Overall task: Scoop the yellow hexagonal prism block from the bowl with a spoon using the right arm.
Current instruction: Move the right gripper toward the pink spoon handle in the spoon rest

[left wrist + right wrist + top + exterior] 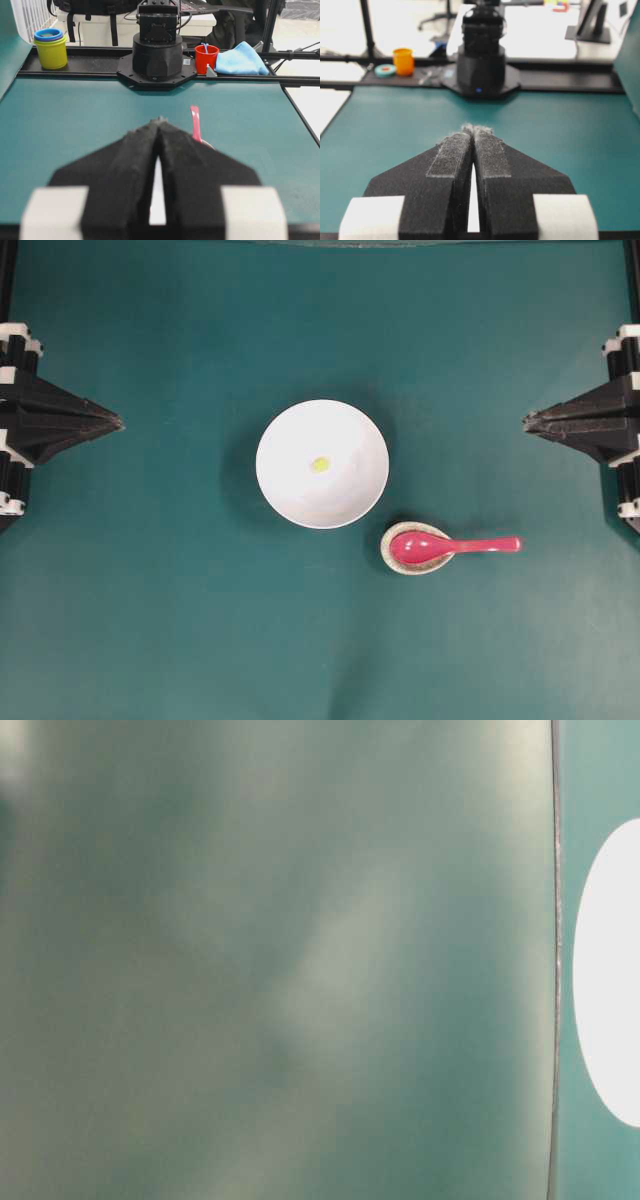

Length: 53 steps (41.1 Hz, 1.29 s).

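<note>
A white bowl (322, 464) stands mid-table with the tiny yellow hexagonal prism block (320, 464) lying inside it. The pink-red spoon (450, 545) rests with its scoop on a small speckled spoon rest (415, 548), handle pointing right. My right gripper (527, 421) is shut and empty at the right edge, well away from the spoon. My left gripper (118, 423) is shut and empty at the left edge. In the left wrist view the spoon handle (195, 124) shows just past the closed fingertips (160, 121). The right wrist view shows the closed fingertips (474, 130) over bare mat.
The table is covered with a green mat (150, 590). The table-level view is mostly blurred, with a white bowl edge (610, 970) at its right. Beyond the table stand the arm bases (157, 50) (481, 60), a yellow cup (51, 50), a red cup (206, 57) and an orange cup (403, 60).
</note>
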Tool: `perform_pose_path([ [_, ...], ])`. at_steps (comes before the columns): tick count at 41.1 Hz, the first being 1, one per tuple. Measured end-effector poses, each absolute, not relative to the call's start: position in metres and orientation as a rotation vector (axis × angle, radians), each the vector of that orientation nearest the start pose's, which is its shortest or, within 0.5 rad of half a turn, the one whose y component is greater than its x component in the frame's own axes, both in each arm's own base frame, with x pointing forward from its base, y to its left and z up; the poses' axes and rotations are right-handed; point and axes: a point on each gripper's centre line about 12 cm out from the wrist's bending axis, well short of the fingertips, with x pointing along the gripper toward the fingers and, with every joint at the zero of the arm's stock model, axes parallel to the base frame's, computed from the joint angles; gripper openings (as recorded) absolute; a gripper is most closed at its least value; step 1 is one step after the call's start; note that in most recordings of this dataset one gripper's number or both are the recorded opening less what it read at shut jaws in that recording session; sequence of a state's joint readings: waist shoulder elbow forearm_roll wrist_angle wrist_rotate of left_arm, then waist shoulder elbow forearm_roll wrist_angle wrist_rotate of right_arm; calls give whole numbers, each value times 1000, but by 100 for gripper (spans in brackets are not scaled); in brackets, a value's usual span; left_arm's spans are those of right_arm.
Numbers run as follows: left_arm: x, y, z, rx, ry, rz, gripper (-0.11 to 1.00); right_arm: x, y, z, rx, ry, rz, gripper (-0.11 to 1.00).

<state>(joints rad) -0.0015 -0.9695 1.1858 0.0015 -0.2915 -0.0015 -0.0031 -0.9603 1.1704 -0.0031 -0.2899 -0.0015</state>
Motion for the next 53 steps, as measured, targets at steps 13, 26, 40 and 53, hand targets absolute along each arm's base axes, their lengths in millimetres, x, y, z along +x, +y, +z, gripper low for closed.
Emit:
perform_pose_path([
  [13,198,-1,285,6,-25,-3,1,201,-1,293,-5,-74,-2,17],
  [26,198,-1,285,4,-23,-5,1,201,-1,293,2,-74,-2,57],
  [40,198,-1,285,4,-25,-4,1,208,-1,283,46,-32,-2,57],
  [53,198,-1,285,0,-23,-3,1,226,6,233,64,24,25,57],
])
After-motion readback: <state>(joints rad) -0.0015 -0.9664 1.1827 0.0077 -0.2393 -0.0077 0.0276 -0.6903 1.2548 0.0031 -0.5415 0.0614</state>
